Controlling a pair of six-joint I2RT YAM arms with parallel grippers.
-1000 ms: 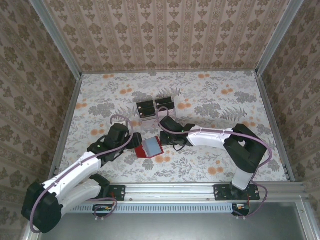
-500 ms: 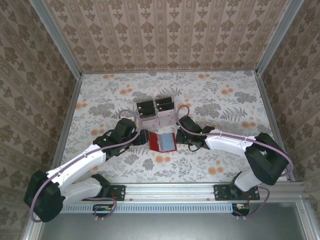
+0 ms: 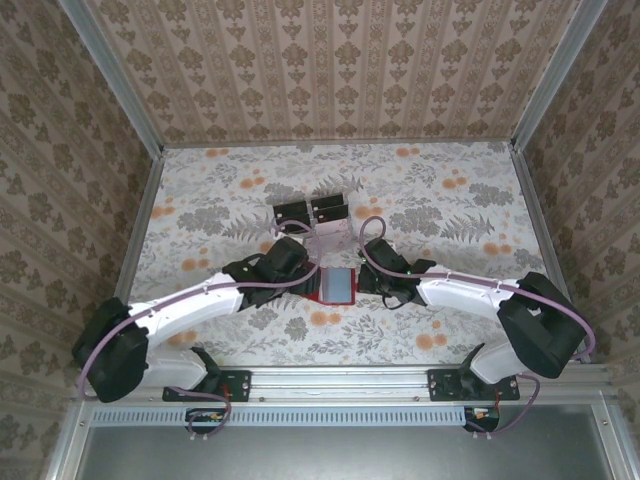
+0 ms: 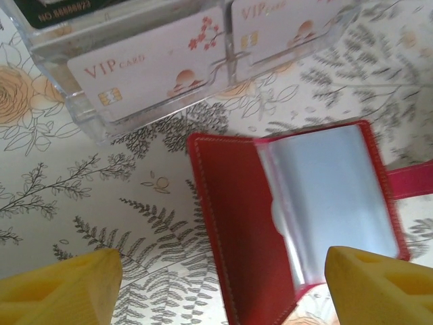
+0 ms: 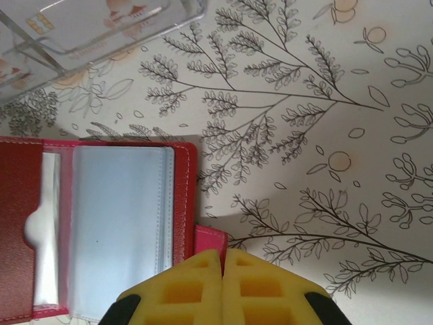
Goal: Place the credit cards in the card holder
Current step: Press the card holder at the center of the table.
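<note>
The card holder is a red wallet lying open on the table, its greyish plastic pocket facing up. My right gripper is shut on the pink-red tab at the wallet's right edge. My left gripper is open, hovering over the wallet's left red flap, with one yellow fingertip out over bare table. The credit cards stand in a clear rack just behind the wallet; pale VIP faces show in the left wrist view.
The clear acrylic rack sits close behind the wallet, within a hand's width. Floral table surface stretches to both sides. Patterned walls and metal rails enclose the table.
My right arm has moved the wallet slightly rightward. It now lies flatter and more open. My left gripper's fingers have spread wider.
</note>
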